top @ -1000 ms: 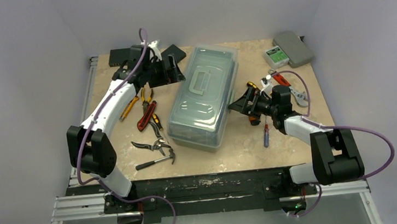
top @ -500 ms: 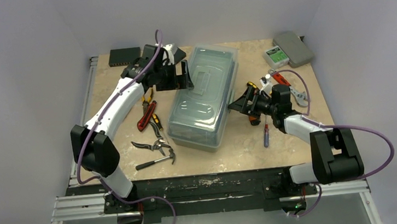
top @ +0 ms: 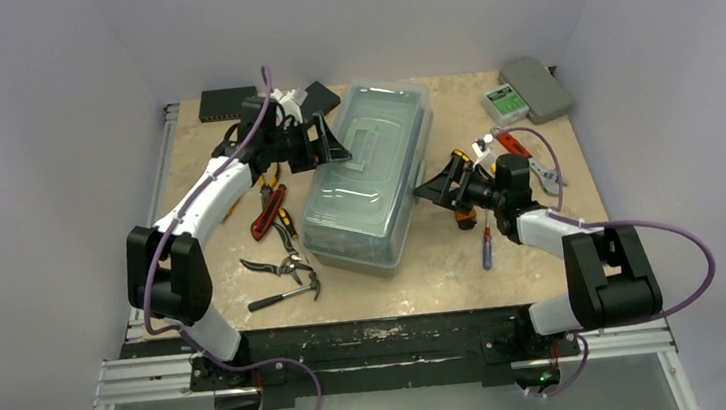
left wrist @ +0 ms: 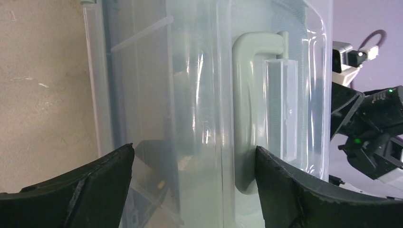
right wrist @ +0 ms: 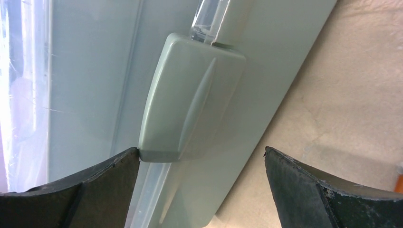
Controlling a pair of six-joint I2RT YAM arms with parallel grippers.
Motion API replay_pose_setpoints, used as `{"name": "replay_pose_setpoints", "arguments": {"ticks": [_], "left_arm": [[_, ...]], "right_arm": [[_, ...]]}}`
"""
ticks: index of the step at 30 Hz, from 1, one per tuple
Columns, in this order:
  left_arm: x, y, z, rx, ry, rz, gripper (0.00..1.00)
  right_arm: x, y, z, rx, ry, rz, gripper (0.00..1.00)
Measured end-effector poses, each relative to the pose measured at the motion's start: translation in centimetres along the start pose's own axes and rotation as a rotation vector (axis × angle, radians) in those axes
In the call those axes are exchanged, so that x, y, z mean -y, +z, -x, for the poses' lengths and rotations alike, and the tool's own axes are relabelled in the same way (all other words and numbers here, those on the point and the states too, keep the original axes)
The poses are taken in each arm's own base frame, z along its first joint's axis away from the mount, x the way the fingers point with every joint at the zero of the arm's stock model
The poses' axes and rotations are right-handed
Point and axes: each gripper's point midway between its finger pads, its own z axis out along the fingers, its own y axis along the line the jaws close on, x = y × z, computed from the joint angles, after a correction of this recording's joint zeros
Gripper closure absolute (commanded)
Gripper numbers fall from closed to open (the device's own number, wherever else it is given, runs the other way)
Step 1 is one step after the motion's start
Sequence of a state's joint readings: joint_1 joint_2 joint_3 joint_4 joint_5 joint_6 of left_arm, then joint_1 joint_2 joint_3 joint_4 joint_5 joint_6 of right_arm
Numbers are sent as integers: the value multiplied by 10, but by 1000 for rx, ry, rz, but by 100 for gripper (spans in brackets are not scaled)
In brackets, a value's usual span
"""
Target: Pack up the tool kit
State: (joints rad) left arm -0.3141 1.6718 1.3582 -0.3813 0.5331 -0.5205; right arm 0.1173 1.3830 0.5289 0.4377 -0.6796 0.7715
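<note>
Sage-green toolbox (top: 367, 179) lies between two spread jaws: left facing its handle (left wrist: 244, 95), right its latch (right wrist: 190, 99).

In the top view I read even, diffuse light from above. The table (top: 445, 267) is well exposed; shadows on it are short and soft-edged. In the left wrist view, bright vertical glare streaks cross the translucent toolbox lid (left wrist: 199, 95); the fingers (left wrist: 76, 190) of the left gripper (left wrist: 195, 152) are dark and slightly blurred. In the right wrist view, the latch (right wrist: 190, 95) is sharp, with white glare on the lid at the left edge.
</note>
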Motion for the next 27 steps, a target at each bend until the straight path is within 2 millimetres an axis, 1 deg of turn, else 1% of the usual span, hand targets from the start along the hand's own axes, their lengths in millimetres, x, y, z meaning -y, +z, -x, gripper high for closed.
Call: {"name": "replay_pose_setpoints", "arguments": {"ticks": [2, 6, 14, 22, 27], "left_arm": [[-2, 0, 1, 6, -8, -22, 44], [-5, -1, 3, 20, -14, -59, 46], [-7, -1, 6, 31, -12, -83, 47], [-16, -6, 10, 26, -37, -106, 47], [-19, -8, 11, 23, -46, -119, 47]], "right_arm": [[-3, 3, -1, -5, 16, 30, 1], [-7, 6, 0, -11, 36, 63, 1], [-11, 6, 2, -7, 52, 78, 1], [-21, 6, 7, 9, 68, 117, 1], [-21, 9, 9, 11, 102, 132, 1]]}}
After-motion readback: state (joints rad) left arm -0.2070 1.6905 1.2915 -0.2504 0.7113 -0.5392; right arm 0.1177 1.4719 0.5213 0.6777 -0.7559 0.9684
